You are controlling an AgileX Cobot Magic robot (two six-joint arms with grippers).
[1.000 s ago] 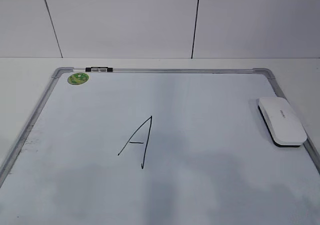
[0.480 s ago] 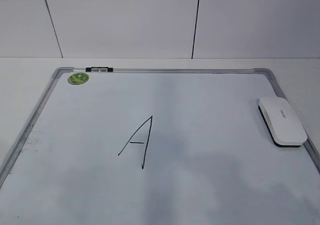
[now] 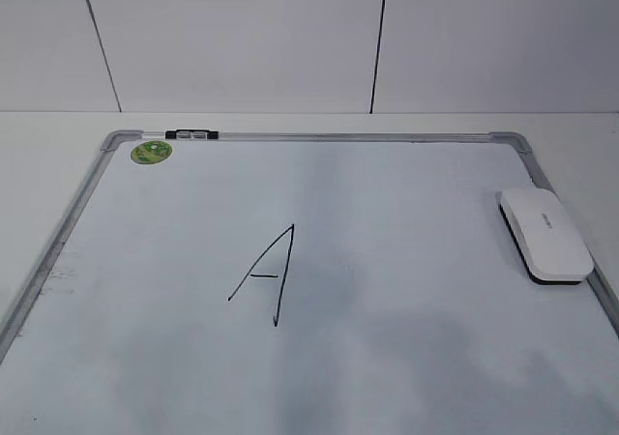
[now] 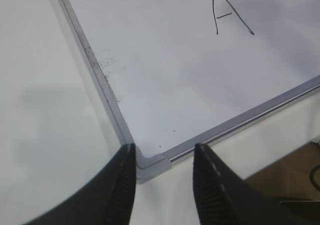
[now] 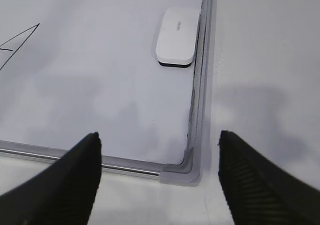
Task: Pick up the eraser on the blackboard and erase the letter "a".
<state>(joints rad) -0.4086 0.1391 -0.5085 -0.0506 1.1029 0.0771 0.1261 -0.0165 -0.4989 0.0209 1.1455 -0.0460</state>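
Observation:
The white eraser (image 3: 545,234) lies flat on the blackboard's right edge, dark felt down; it also shows in the right wrist view (image 5: 177,36). The blackboard (image 3: 329,136) is a white board with a grey frame and a green sticker (image 3: 151,151). The only letter on it is a tall angular capital "A" (image 3: 266,274); no small "a" shows. My left gripper (image 4: 164,149) is open and empty above the board's near left corner (image 4: 150,164). My right gripper (image 5: 158,135) is wide open and empty above the near right corner (image 5: 187,171). Neither gripper shows in the exterior view.
The board lies on a white table (image 3: 29,164) against a white panelled wall (image 3: 242,39). A small black clip (image 3: 191,134) sits on the top frame. The table's front edge and a brown floor (image 4: 300,180) show in the left wrist view.
Nothing on the board has moved. Only the faint shadows on its near part shift a little.

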